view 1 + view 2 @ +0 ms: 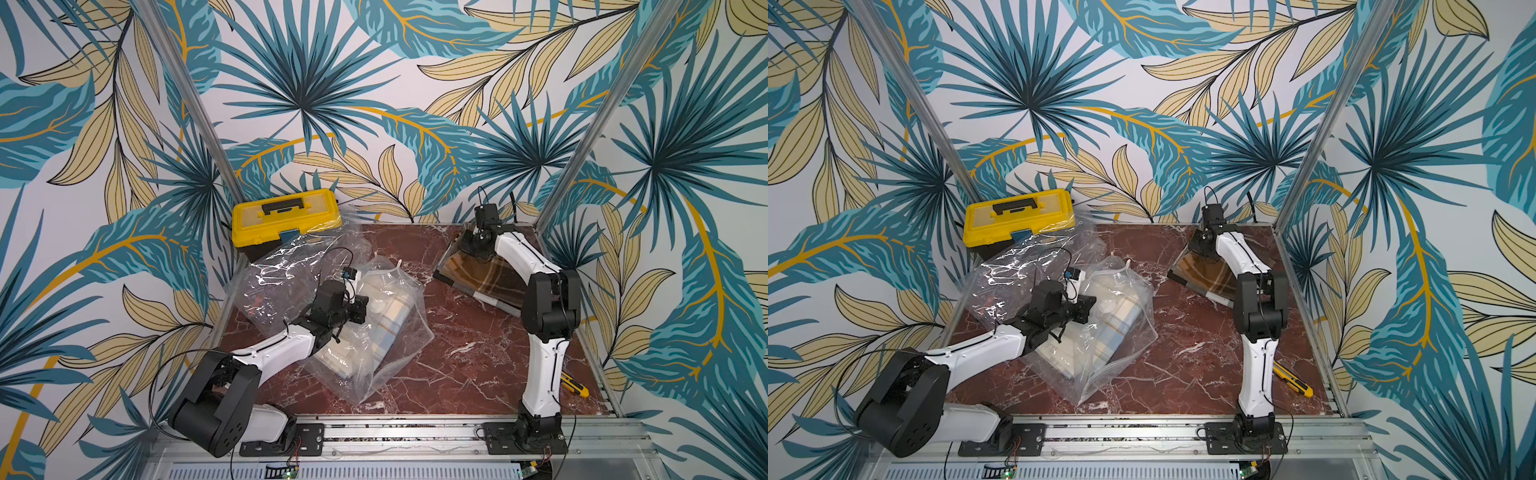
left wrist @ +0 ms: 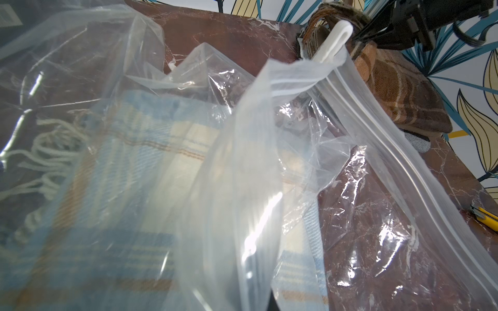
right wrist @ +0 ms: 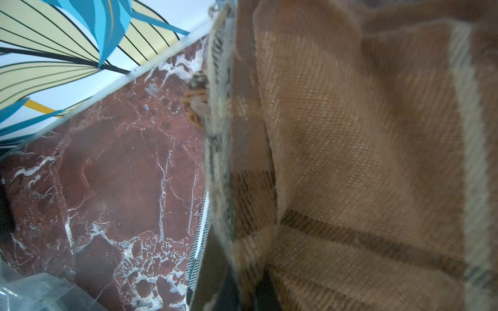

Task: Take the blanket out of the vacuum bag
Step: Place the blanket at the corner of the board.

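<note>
A clear vacuum bag [image 1: 399, 365] [image 1: 1117, 374] with a zip-seal edge [image 2: 390, 134] and a white slider clip [image 2: 336, 40] lies mid-table. A folded blue plaid blanket [image 1: 390, 320] [image 1: 1121, 324] [image 2: 134, 150] sits inside it. My left gripper [image 1: 359, 309] [image 1: 1086, 309] [image 2: 258, 296] is shut on a fold of the bag's plastic, above the blue blanket. At the back right, my right gripper [image 1: 467, 245] [image 1: 1200, 245] [image 3: 248, 296] is shut on a brown plaid blanket [image 1: 490, 278] [image 1: 1208, 274] [image 3: 350, 161]. This blanket is outside any bag, with one edge raised and the rest on the table.
A second clear bag [image 1: 282, 274] [image 1: 1013, 274] lies empty and crumpled at the back left, partly against a yellow toolbox [image 1: 286, 220] [image 1: 1021, 218]. A yellow utility knife [image 1: 575, 384] [image 1: 1293, 380] lies by the right edge of the red marble table [image 1: 465, 353].
</note>
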